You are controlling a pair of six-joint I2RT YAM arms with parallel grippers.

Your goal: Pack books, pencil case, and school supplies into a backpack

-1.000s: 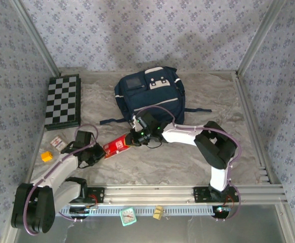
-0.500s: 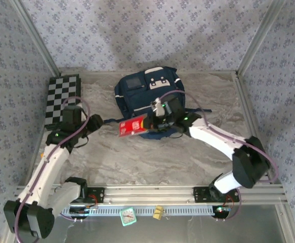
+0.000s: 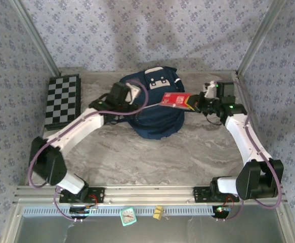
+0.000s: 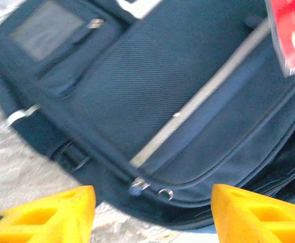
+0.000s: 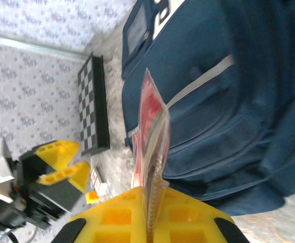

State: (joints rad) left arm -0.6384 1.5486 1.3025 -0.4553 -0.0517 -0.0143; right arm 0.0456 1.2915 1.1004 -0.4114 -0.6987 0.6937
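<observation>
Right gripper (image 5: pixel 150 202) clamped tight on red box (image 3: pixel 175 99), gripping its right end, box in air over right part of backpack (image 3: pixel 155 114). Backpack sits far middle of table (image 3: pixel 137 157). Left gripper (image 4: pixel 151 210) over backpack's left side, jaws spread wide, nothing between. Zip pull (image 4: pixel 137 185) in line with gap. Chequered board (image 3: pixel 62 100) far left.

Flat red box (image 3: pixel 175 99) hangs tilted over the navy backpack (image 3: pixel 155 121).
</observation>
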